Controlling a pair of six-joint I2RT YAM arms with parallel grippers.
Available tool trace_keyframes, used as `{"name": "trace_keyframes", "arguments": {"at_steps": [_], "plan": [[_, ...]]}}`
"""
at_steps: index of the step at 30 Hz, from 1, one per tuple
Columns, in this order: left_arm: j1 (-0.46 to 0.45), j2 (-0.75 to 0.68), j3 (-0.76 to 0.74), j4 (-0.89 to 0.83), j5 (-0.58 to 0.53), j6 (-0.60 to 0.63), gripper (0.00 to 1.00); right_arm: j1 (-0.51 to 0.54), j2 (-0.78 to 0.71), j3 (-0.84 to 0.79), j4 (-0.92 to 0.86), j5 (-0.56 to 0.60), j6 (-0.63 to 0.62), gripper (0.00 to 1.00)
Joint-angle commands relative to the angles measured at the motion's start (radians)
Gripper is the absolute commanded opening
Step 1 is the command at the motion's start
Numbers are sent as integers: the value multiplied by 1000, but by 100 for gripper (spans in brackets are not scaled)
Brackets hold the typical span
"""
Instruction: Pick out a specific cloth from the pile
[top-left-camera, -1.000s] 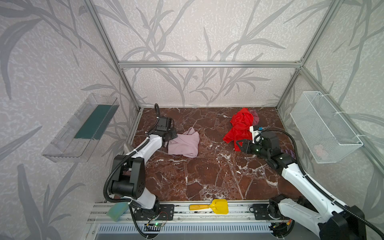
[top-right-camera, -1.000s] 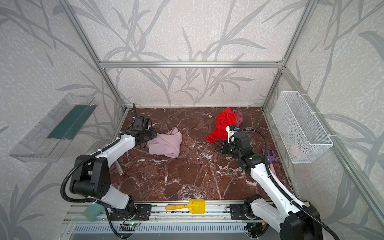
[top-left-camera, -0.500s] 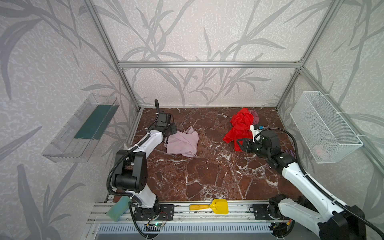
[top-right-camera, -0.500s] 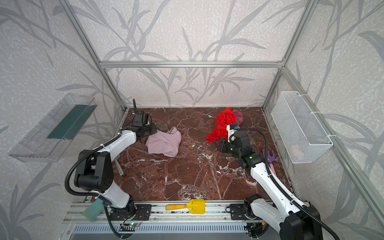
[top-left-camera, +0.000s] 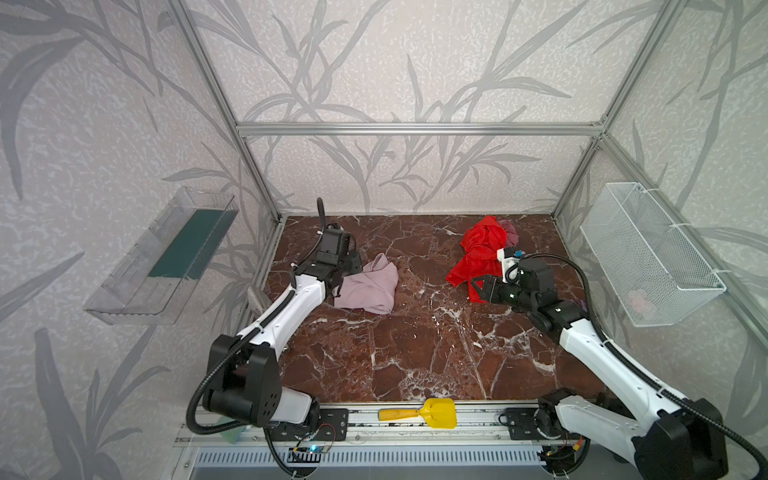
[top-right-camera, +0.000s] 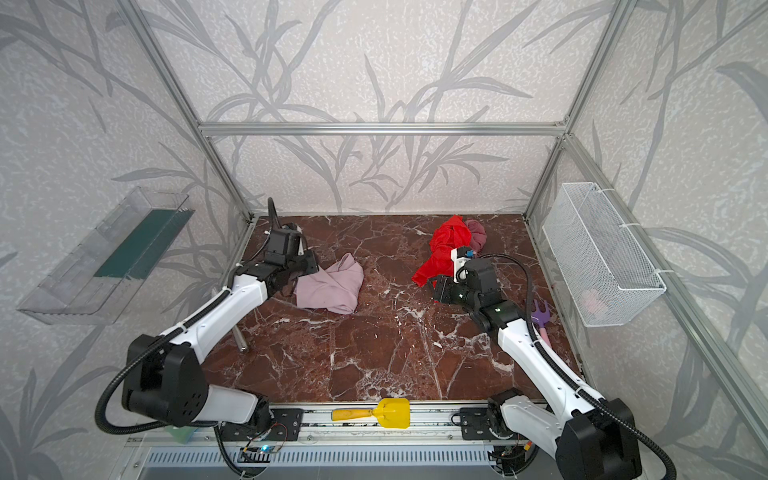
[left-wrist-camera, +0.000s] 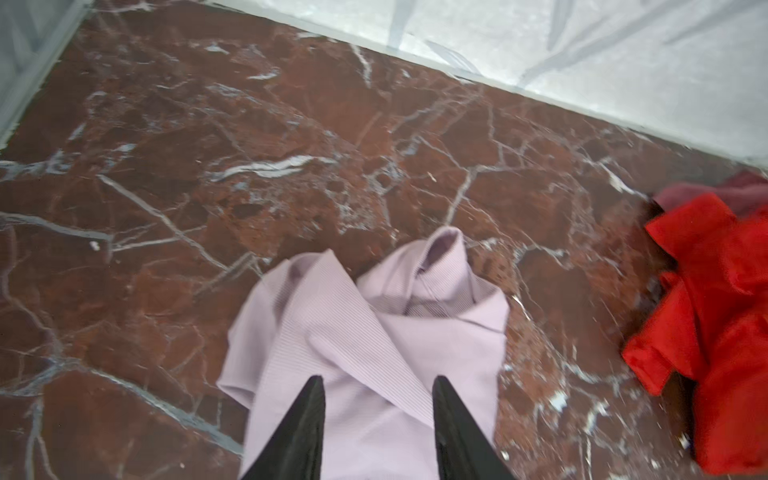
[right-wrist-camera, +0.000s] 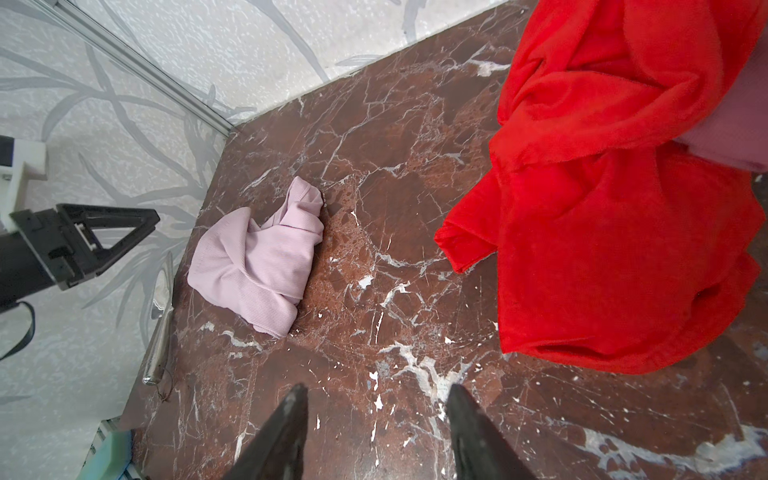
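Observation:
The pale lilac-pink cloth (top-left-camera: 368, 284) (top-right-camera: 330, 286) lies crumpled on the marble floor, left of the middle and apart from the pile. My left gripper (top-left-camera: 344, 284) (top-right-camera: 298, 279) hovers at the cloth's left edge. In the left wrist view its jaws (left-wrist-camera: 378, 380) stand open, with the cloth (left-wrist-camera: 374, 332) showing below and nothing pinched. The pile sits at the back right: a bright red cloth (top-left-camera: 478, 253) (right-wrist-camera: 602, 208) with a dusty-mauve cloth (top-left-camera: 510, 232) behind it. My right gripper (top-left-camera: 478, 287) (right-wrist-camera: 376, 395) is open over bare marble at the red cloth's front edge.
A white wire basket (top-left-camera: 648, 257) hangs on the right wall and a clear shelf tray (top-left-camera: 166, 257) on the left wall. A yellow scoop (top-left-camera: 432, 413) lies on the front rail. A purple toy fork (top-right-camera: 542, 316) lies by the right arm. A metal rod (right-wrist-camera: 160, 324) rests along the left floor edge.
My left gripper has opened and let go of the lilac-pink cloth, which now rests on the floor. That arm rose slightly. The right arm has not moved.

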Motion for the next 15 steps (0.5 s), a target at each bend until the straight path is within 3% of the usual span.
{"name": "trace_keyframes", "arguments": {"at_steps": [1,6,15], "plan": [[-104,-35,-81,-71,-55,-42,40,-4,-10,18,19,-22,11,54],[-205,-84,-184,-61,-44,-100,36,-4,-59,-16,10,-24,21,54],[-254,-3,-259,53,26,-142,35,-3,-129,-76,17,-31,52,54]]}}
